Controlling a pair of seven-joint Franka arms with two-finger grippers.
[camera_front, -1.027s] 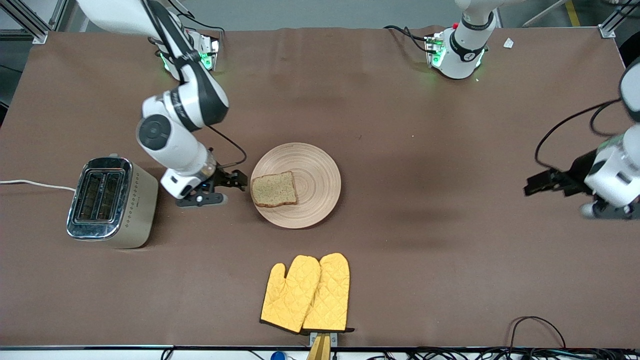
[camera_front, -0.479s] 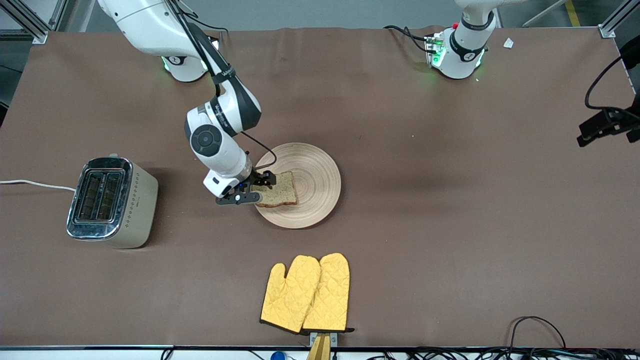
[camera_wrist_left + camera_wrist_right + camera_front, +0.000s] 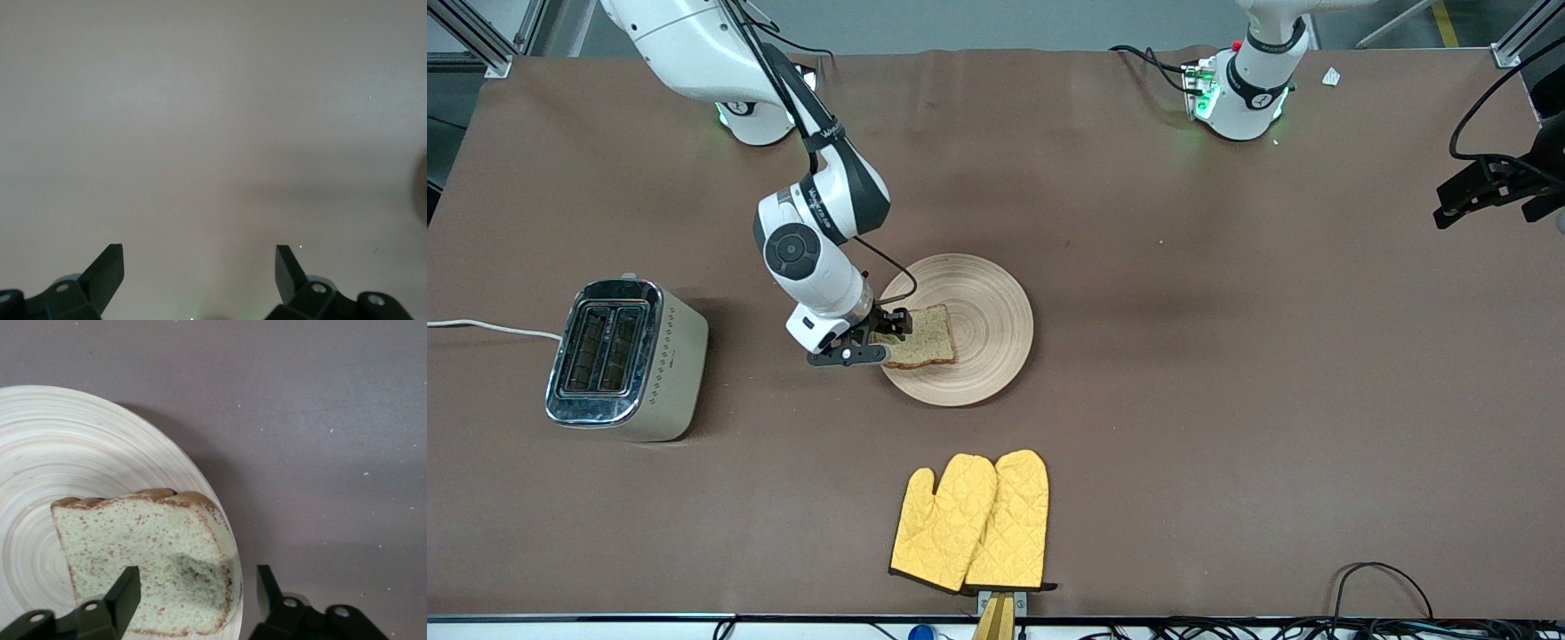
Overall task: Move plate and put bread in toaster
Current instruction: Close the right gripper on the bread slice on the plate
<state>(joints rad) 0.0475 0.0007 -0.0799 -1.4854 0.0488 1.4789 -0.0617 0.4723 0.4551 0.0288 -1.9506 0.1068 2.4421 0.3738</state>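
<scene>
The right hand [image 3: 882, 338] has moved from beside the toaster [image 3: 624, 360] to straddle the bread [image 3: 918, 338], fingers apart; the left hand [image 3: 1485, 191] waits open at frame's right edge; mitts [image 3: 971, 522] lie below.

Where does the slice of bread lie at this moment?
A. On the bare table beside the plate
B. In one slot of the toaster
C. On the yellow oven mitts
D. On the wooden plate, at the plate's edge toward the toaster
D. The bread lies on the plate, at its rim toward the toaster, and the right gripper sits at the bread's edge, one finger on each side of its corner.
</scene>
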